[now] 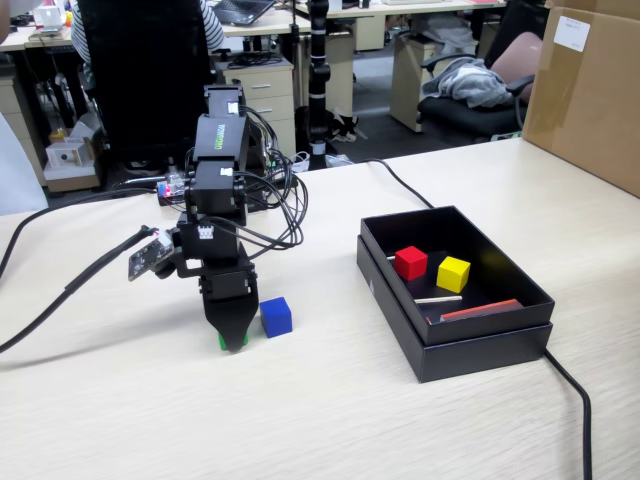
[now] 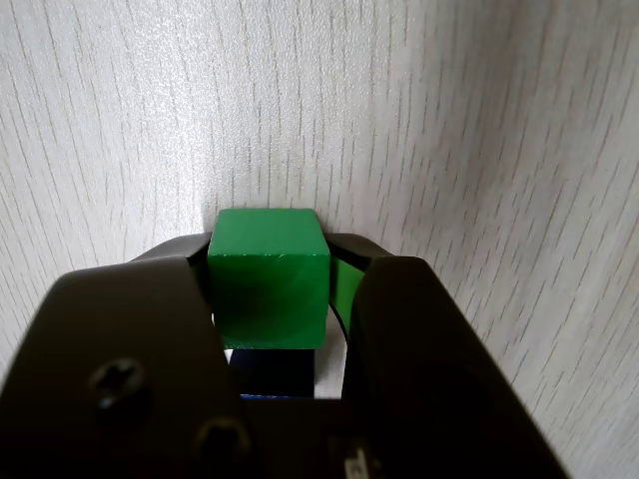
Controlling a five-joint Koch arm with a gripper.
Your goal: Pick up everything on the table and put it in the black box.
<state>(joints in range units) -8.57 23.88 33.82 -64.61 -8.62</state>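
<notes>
At lower centre-left of the fixed view, our gripper stands tip-down on the table, just left of the blue cube. In the wrist view the jaws sit narrow around the green cube, one on each side; full contact on the right face we cannot confirm. Red and yellow already lie in the box. We judge a firm squeeze first, then a straight lift clearing blue and the box wall.

arm: matte black, boxy segments
cables: thin black loops
gripper: black tapered jaws, cross-head screws
</notes>
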